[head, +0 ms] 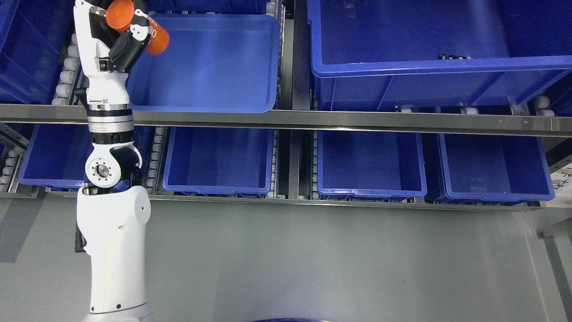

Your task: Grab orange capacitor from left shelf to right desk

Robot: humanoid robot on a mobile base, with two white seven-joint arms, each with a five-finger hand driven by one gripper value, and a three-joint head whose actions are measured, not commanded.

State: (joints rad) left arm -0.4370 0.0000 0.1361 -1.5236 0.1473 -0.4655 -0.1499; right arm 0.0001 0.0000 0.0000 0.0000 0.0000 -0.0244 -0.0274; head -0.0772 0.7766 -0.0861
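My left arm rises from the bottom left to the upper shelf. My left hand (123, 33) is shut on an orange cylindrical capacitor (158, 40), held tilted at the left rim of the upper-left blue bin (214, 103). Black fingers (129, 44) wrap across the capacitor's middle; its two orange ends show on either side. The right arm is out of view.
A large blue bin (429, 67) sits on the upper shelf at right, with a small dark part inside (453, 57). Several blue bins (371, 190) line the lower shelf. A metal rail (357, 120) crosses between the shelf levels. Grey floor lies below.
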